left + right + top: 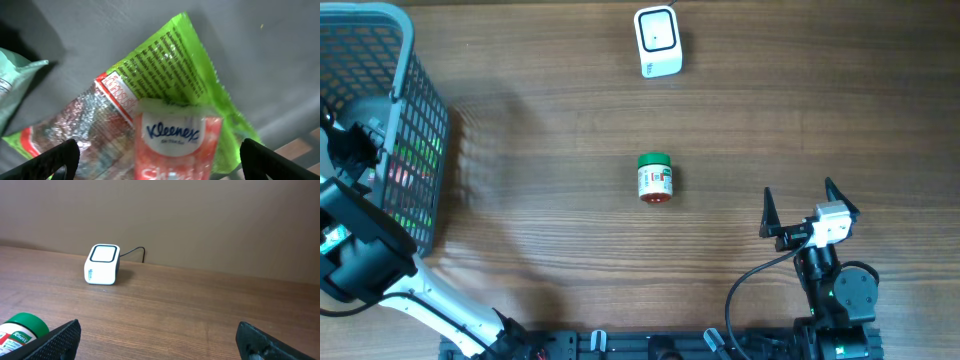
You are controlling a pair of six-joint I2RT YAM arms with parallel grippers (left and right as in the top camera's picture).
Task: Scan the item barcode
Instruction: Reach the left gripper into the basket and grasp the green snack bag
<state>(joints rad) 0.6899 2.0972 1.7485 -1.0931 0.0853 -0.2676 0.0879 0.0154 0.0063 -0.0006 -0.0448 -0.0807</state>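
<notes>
**Overhead.** The left arm (360, 245) reaches into the grey basket (415, 90) at the desk's (540, 130) edge. Its jaws are lost among the mesh here. The right jaws stand wide and empty. A green-lidded jar (654, 180) lies on its side ahead of them and off to their left, well apart. The white scanner (658, 42) sits far beyond the jar.

**Left wrist.** The left jaws are spread wide, gripping nothing. A pink Kleenex pack (175, 145) lies squarely between them. It rests on a green packet (175, 75), and a paler pouch (12, 85) lies outside the left finger.

**Right wrist.** Between the open right jaws there is only bare desk. The jar pokes in beside the left finger, and the scanner stands ahead, left of centre, window up.

**Step.** This looks like the pick: the item to scan is probably the Kleenex pack, not yet grasped. Next, the left jaws should descend and close across the pack alone, without pinching the packet beneath. The pack then needs lifting clear of the basket wall and its barcode presented to the scanner window.
</notes>
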